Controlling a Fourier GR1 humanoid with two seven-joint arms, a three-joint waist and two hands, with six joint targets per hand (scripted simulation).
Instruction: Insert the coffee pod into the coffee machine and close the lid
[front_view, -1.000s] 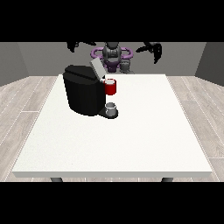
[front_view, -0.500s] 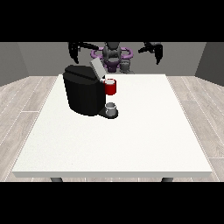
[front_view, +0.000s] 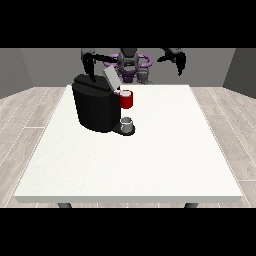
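Coffee machine with lid up on white surface, both robot hands raised behind it, holding nothing.

Near part of the surface (front_view: 130, 170) is bare white. Left of centre stands the black coffee machine (front_view: 96, 104); small grey cup (front_view: 127, 123) sits on its base at the front right, touching the tray. Just above the cup is the red pod holder (front_view: 126, 99), on the machine's right side; the coffee pod itself can't be told apart from it. Grey lid (front_view: 111, 77) is tilted up and open at the machine's top right. Farther back, upper left of frame, one robot hand (front_view: 90, 63) hangs above the machine's top, fingers curled downward, empty. Upper right, the other robot hand (front_view: 177, 59) is in the air well apart from the machine, fingers drooping in a curl, empty. Robot torso (front_view: 129, 64) is at top centre behind the surface.
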